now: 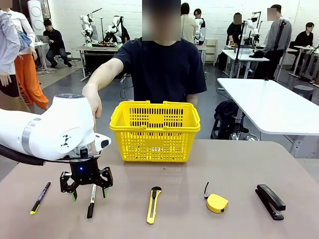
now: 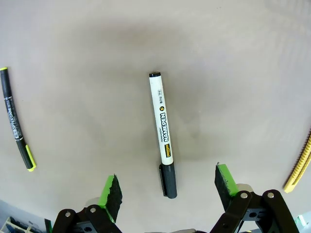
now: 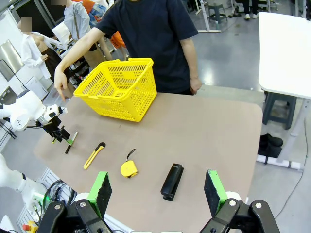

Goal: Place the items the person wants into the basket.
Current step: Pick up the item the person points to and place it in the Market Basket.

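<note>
My left gripper [image 2: 168, 182] hangs open just above the table, green pads on either side of the black marker's [image 2: 162, 131] capped end, not touching it. The thin pen [image 2: 17, 131] lies to its left. The utility knife [image 1: 154, 204] lies to its right, with the tape measure [image 1: 217, 203] beyond. Farther ahead stands the yellow basket [image 1: 154, 130], with the person's hand [image 1: 93, 102] beside it. My right gripper [image 3: 156, 180] is open, high above the stapler [image 3: 172, 181].

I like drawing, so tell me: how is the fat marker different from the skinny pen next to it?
The marker is thicker with a white middle; the pen is thin and black with yellow ends. The marker lies right under the open left tool; the pen lies off to the side. Both lie flat on the table.
</note>
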`<state>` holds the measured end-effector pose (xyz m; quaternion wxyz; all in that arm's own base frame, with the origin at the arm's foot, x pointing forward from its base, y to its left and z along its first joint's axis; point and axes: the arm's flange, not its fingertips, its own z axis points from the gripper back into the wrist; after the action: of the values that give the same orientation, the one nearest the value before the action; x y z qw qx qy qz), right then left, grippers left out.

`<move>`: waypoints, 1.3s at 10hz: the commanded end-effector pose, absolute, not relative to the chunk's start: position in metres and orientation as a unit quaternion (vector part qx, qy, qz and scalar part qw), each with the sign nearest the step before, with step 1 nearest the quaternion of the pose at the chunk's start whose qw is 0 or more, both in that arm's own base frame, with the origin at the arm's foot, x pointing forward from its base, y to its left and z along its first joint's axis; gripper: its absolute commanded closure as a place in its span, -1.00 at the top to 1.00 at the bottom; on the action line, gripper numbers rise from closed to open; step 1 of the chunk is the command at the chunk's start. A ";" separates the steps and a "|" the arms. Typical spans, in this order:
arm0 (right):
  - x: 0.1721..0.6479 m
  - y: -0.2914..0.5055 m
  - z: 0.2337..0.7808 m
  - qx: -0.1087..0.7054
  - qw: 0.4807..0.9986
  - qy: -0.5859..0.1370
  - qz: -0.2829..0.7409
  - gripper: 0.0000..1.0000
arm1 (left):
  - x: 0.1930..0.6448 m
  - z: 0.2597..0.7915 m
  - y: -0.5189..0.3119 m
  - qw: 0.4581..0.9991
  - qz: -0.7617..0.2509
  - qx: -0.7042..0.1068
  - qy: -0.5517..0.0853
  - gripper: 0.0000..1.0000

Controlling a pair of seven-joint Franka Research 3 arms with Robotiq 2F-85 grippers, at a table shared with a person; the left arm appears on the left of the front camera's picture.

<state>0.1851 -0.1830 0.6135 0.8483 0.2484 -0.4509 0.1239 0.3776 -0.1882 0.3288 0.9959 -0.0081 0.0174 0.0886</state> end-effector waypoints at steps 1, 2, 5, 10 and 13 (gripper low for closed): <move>0.188 -0.182 0.612 0.249 0.850 -0.448 0.125 1.00 | 0.386 0.322 -0.196 0.995 0.098 -0.008 0.021 1.00; 0.188 -0.182 0.612 0.249 0.850 -0.448 0.125 1.00 | 0.388 0.319 -0.197 0.995 0.099 -0.005 0.024 1.00; 0.188 -0.182 0.612 0.249 0.850 -0.448 0.125 1.00 | 0.392 0.312 -0.196 0.994 0.103 0.001 0.029 1.00; 0.188 -0.182 0.612 0.249 0.850 -0.448 0.125 1.00 | 0.391 0.305 -0.197 0.996 0.087 0.009 0.029 -0.59; 0.188 -0.182 0.612 0.249 0.850 -0.448 0.125 1.00 | 0.391 0.305 -0.197 0.996 0.085 0.007 0.033 -1.00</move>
<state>0.1851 -0.1830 0.6135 0.8483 0.2484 -0.4509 0.1239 0.3888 -0.1931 0.3076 0.9963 0.0013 0.0403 0.0760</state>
